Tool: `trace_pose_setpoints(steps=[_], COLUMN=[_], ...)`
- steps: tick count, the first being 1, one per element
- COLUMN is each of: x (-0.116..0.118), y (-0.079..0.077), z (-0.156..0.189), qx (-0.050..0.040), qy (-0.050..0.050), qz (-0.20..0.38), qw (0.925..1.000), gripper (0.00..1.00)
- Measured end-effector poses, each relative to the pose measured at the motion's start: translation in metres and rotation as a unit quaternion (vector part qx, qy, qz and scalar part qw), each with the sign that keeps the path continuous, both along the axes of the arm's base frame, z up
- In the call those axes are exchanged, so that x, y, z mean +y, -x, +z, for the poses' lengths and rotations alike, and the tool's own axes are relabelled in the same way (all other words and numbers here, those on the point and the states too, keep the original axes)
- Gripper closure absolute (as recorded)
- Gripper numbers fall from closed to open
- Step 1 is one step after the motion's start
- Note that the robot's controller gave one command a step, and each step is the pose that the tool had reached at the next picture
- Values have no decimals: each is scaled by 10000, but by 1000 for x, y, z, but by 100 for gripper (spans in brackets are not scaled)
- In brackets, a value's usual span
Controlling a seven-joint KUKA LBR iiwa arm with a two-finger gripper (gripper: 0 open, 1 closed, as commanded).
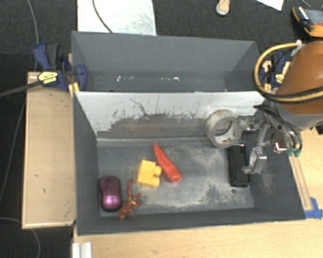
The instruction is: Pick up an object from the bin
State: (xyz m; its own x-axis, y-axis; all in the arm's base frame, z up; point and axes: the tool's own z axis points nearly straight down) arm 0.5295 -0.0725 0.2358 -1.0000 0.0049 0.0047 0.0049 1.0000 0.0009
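Observation:
My gripper (pixel 257 160) hangs low over the right part of the bin floor. Right beside it, on its left, is a black oblong thing (pixel 237 167), lengthwise towards the front; whether it touches the gripper I cannot tell. A silver tape roll (pixel 220 127) leans at the foot of the back wall, just up and left of the gripper. An orange-red carrot-shaped thing (pixel 167 163) lies near the floor's middle, with a yellow block (pixel 148 174) against its left side.
A purple computer mouse (pixel 110 192) sits in the front left corner with a small brown figure (pixel 130 200) next to it. The arm with its orange cover and cables reaches over the bin's right rim. Bare scuffed floor lies between the carrot and the black thing.

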Motion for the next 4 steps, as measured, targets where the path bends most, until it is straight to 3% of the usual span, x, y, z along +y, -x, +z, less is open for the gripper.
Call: trace_pose_setpoints(steps=[1,2,3,4], x=[0,-46,-61,-64], y=[-1,1,15,-2], z=[5,-126,-74,-135], qx=[-40,-60,-79,-39], qy=[7,14,17,-5], qz=[21,2996,2357,4986], qw=[10000,9540,9718,8668], gripper=[0,0,0,0])
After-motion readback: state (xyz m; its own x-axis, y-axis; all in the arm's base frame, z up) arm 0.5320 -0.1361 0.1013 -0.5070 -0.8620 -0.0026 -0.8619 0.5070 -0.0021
